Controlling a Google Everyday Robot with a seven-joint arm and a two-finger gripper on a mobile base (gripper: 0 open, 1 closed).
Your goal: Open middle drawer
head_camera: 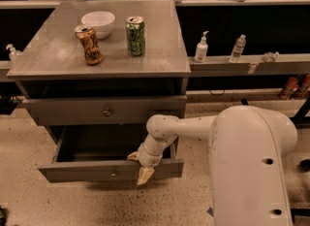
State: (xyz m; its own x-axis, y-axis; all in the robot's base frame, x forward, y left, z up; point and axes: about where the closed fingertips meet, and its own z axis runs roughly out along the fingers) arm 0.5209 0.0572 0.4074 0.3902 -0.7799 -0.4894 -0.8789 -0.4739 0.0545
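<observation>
The middle drawer (77,171) stands pulled out beneath the upper drawer (68,112). My gripper (144,173) sits on its front edge, at three o'clock from the knob (114,173), probably to drag it outward. I can't tell whether the gripper is wide or narrow.

The middle drawer (80,171) is standing pulled well out from the front edge of the grey cabinet, showing its deep, dark box behind a flat grey front panel. The panel is sitting level, running nearly the cabinet's whole width, with a small round knob (114,173) at its centre. The gripper (143,171) is resting over the panel's top edge, right of the knob and short of the right corner.
</observation>
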